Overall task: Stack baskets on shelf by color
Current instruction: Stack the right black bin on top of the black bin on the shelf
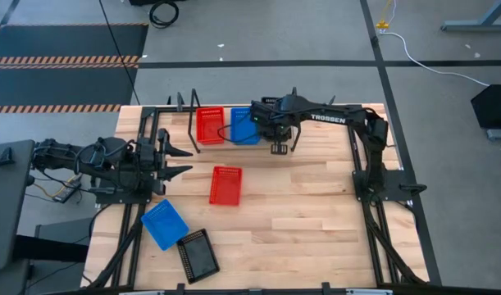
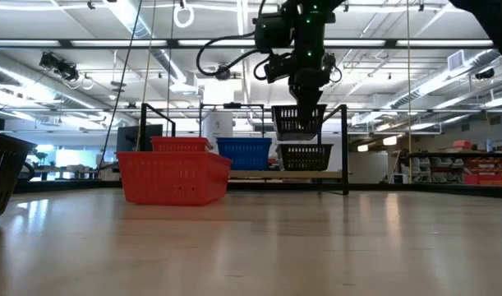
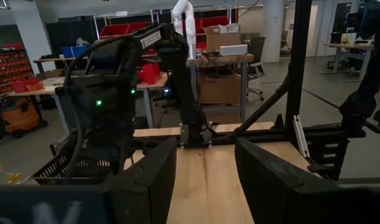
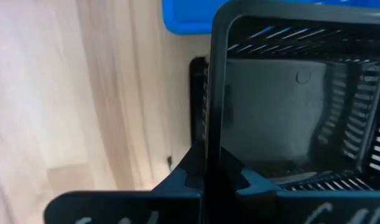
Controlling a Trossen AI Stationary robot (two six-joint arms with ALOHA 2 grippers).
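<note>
The shelf [image 1: 234,139] stands along the table's far edge, left of the middle. On it, in the overhead view, sit a red basket [image 1: 210,125] and next to it a blue basket [image 1: 243,126]. The level view also shows a black basket [image 2: 304,155] resting on the shelf beside the blue one. A second black basket [image 2: 298,121] hangs just above it, pinched by one wall between the closed fingers of the right gripper [image 4: 208,169]. It looks ready to be lowered onto the black one below.

Whether any shelf pile is already more than one basket deep cannot be told. Three baskets lie loose on the table [image 1: 307,213]: another red basket [image 1: 225,185] near the middle, another blue basket [image 1: 164,224] towards the near left corner, and a third black basket [image 1: 198,255] at the near edge beside it. So the job seems roughly half done.

The left gripper [image 3: 205,177] waits at the table's left edge, fingers apart and holding nothing.
</note>
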